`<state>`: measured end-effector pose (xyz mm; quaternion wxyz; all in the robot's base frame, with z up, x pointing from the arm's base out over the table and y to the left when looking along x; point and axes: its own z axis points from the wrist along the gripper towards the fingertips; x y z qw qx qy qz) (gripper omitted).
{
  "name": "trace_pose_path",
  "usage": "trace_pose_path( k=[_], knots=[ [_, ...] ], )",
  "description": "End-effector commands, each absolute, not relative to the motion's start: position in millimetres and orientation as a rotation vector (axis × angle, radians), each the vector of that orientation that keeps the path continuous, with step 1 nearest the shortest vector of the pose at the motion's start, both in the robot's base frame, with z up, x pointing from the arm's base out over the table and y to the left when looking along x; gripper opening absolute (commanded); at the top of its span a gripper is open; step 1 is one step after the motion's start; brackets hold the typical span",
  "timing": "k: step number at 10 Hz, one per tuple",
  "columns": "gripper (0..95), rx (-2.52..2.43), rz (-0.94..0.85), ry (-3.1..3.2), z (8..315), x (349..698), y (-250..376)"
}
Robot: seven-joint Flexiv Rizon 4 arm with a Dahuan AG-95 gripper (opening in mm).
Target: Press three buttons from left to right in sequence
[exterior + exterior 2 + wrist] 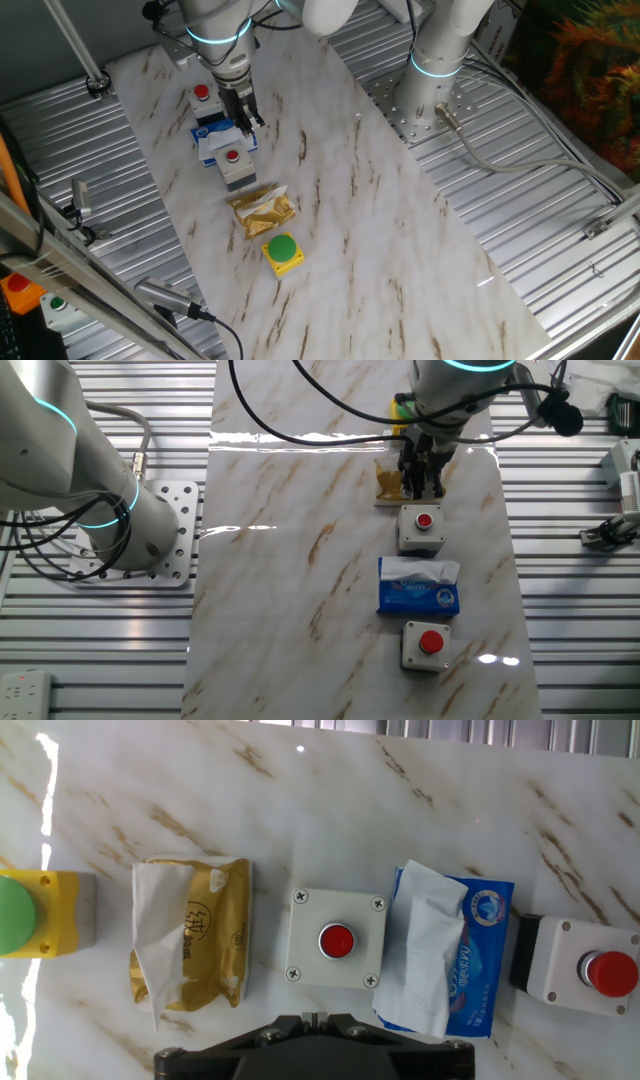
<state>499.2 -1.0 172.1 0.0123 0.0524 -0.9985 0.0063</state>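
Three buttons stand in a row on the marble board. One grey-white box with a red cap (201, 93) (430, 643) (600, 972) is at one end. A second grey-white box with a red cap (233, 156) (425, 520) (337, 940) is in the middle. The yellow box with a green dome (283, 250) (15, 915) is at the other end. My gripper (250, 122) (422, 492) (317, 1017) hangs above the middle box without touching it. Its fingertips are shut together and hold nothing.
A blue tissue pack (222, 140) (418, 588) (445, 955) lies between the two red-capped boxes. A crinkled gold packet (263, 210) (388, 478) (190, 945) lies between the middle box and the yellow one. The arm's base (440, 60) (120, 520) stands beside the board on ribbed metal.
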Motion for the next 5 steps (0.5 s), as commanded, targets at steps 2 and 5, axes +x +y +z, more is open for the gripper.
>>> trace_pose_path(
  k=[2, 5],
  knots=[
    [0.0, 0.161, 0.018, -3.112, 173, 499, -1],
    [0.0, 0.182, 0.024, -3.111, 176, 497, -12]
  ],
)
